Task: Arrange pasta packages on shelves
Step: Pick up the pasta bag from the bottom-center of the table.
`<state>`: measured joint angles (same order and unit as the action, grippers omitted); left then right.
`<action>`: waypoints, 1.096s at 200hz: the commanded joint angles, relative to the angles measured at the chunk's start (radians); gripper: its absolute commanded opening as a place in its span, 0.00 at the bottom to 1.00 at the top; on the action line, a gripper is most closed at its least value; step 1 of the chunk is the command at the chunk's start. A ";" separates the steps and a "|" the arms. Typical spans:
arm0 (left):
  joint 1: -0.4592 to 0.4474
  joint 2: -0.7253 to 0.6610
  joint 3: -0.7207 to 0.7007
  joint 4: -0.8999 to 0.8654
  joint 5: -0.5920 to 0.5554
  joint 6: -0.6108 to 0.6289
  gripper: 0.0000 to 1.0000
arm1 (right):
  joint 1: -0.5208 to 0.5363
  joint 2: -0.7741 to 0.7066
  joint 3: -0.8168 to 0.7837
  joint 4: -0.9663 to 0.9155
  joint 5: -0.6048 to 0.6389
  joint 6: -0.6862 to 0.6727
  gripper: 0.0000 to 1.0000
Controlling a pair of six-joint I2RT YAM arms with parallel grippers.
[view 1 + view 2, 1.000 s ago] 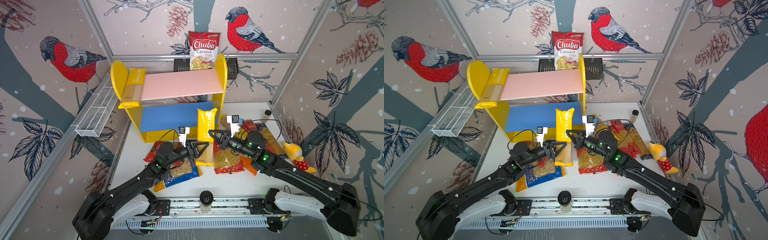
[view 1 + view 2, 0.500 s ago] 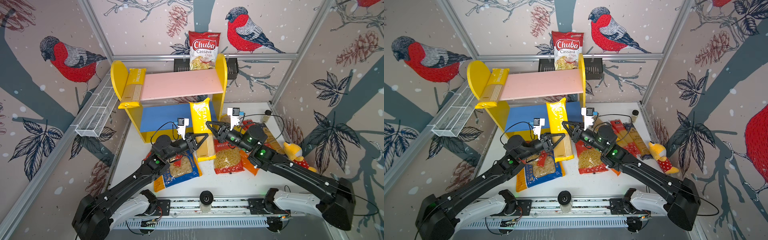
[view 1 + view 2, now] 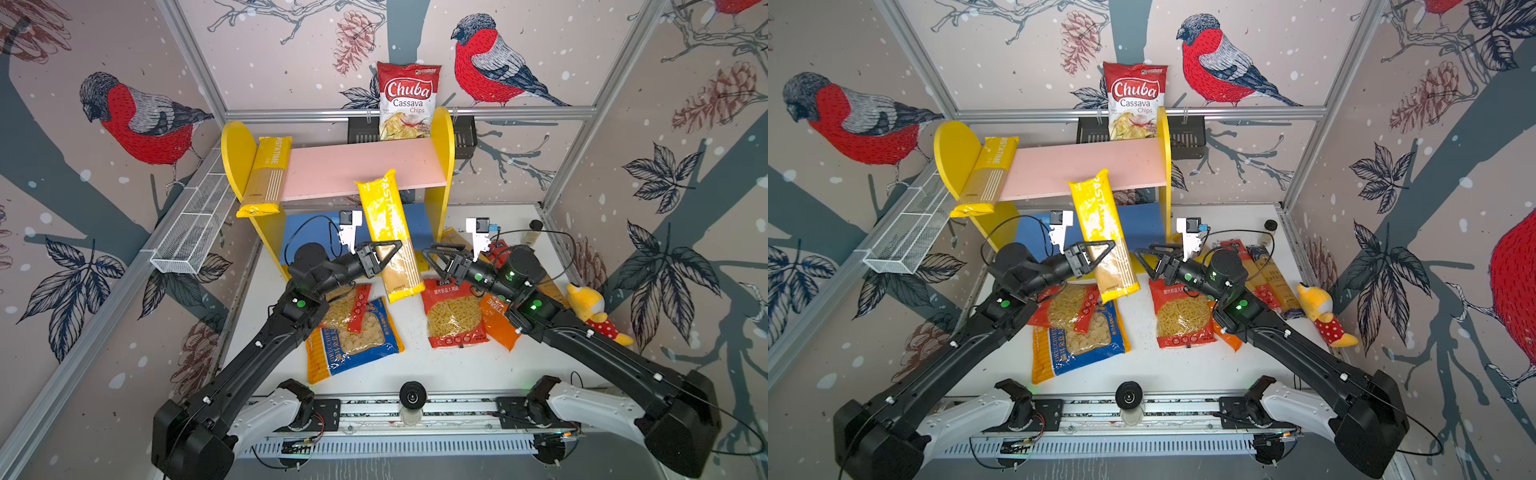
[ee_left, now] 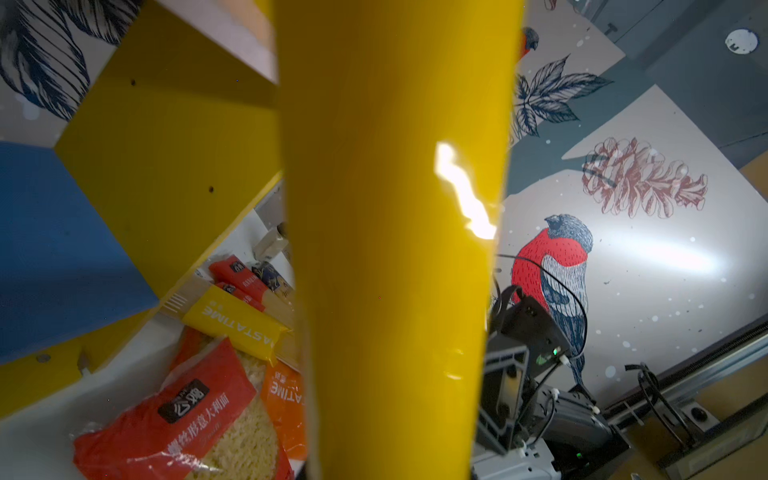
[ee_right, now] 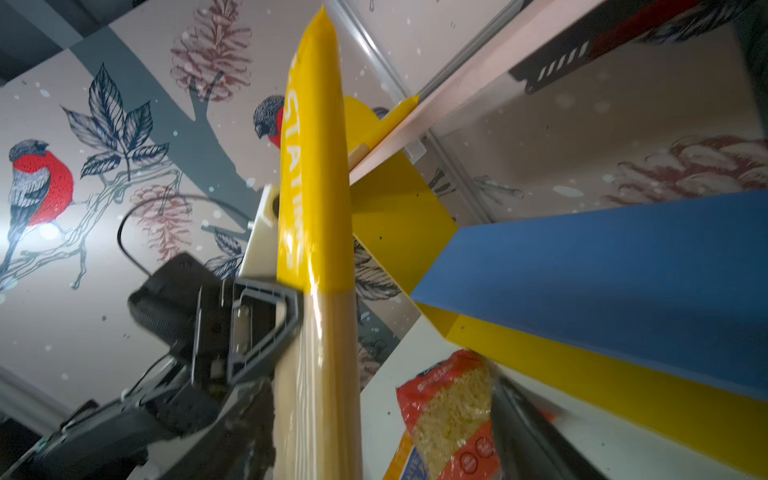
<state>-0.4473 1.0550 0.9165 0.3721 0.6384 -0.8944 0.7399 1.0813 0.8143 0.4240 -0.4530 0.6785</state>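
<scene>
Bird-picture walls (image 3: 104, 257), white table (image 3: 419, 365) with pasta bags (image 3: 353, 336) on it | left gripper (image 3: 394, 254) squeezed on long yellow pasta pack (image 3: 384, 220), lifted, tilted, top maybe touching shelves (image 3: 332, 166) | right gripper (image 3: 430, 264) wide open, empty, just beside pack

The left arm (image 3: 266, 345) and right arm (image 3: 602, 353) are matte black tubes and rounded joints, ending in white shells (image 3: 266, 409) beside the silver rail (image 3: 457, 409). Farther from that rail each shows a green light (image 3: 300, 303), small white studs (image 3: 258, 344), and a white camera block (image 3: 348, 226) trailing a thin black cable (image 5: 119, 237). The left pincer (image 3: 395, 249) and right pincer (image 3: 430, 259) have black triangular open-frame fingers (image 5: 293, 309).
</scene>
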 commanded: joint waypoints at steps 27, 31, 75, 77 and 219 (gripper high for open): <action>0.067 0.087 0.141 0.080 0.191 -0.036 0.14 | 0.067 0.032 0.022 -0.004 -0.149 -0.026 0.81; 0.071 0.090 0.145 0.080 0.193 -0.035 0.14 | 0.073 0.038 0.027 0.002 -0.146 -0.022 0.80; 0.096 0.101 0.151 0.109 0.208 -0.061 0.15 | 0.093 0.115 0.083 0.095 -0.150 0.039 0.60; 0.096 0.102 0.151 0.109 0.207 -0.062 0.15 | 0.094 0.118 0.084 0.103 -0.152 0.045 0.60; 0.156 -0.066 -0.029 0.095 0.114 -0.058 0.70 | 0.112 0.304 0.323 0.249 -0.083 0.176 0.12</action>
<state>-0.3016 1.0409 0.9344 0.4374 0.7841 -0.9707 0.8494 1.3434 1.0554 0.5148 -0.5728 0.8436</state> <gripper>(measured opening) 0.663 0.190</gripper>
